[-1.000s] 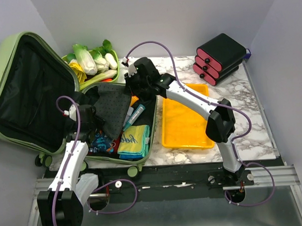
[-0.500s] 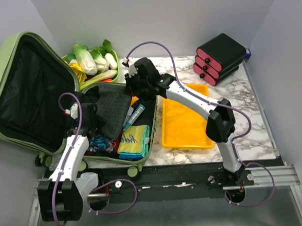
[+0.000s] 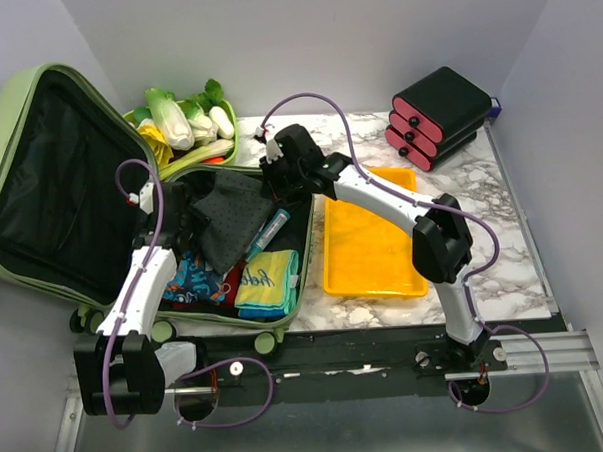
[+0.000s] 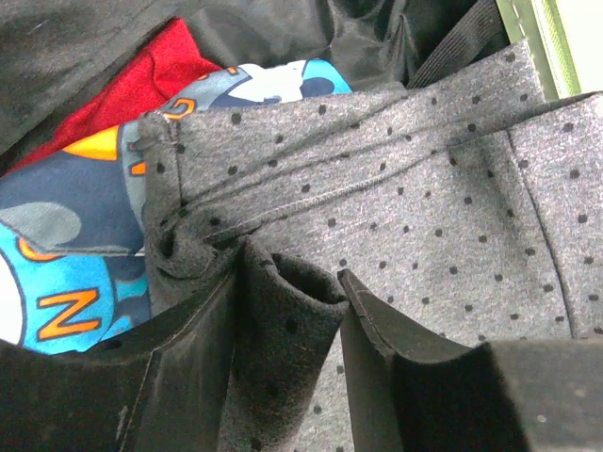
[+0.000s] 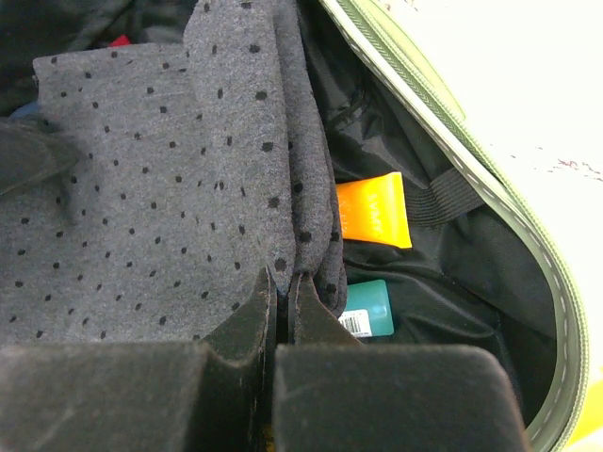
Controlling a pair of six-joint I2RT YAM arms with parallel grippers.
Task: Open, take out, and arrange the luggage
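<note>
Luggage (image 3: 7, 124) lies open at the left end of the surface (image 3: 505, 192), lid tipped back w/ black lining showing, both arms reaching into its packed half. A grey dotted cloth (image 3: 226, 214) spreads across the contents betw. the two pincers. Left pincer (image 4: 287, 320) is part open around a bunched fold of that cloth. Right pincer (image 5: 283, 282) has its tips together, pinching the cloth's edge. Just beside the left pincer, under the cloth: cartoon-print fabric (image 4: 66, 254) & red fabric (image 4: 122, 85). Right of the right pincer, down in the shell: orange tube (image 5: 372, 209) & teal bottle (image 5: 367, 309), near each other. Yellow tray (image 3: 373, 248) sits to the right pincer's right, just beside the luggage. Black box stack (image 3: 442, 115) is well beyond the tray. Veg basket (image 3: 234, 129) is behind the left pincer.
</note>
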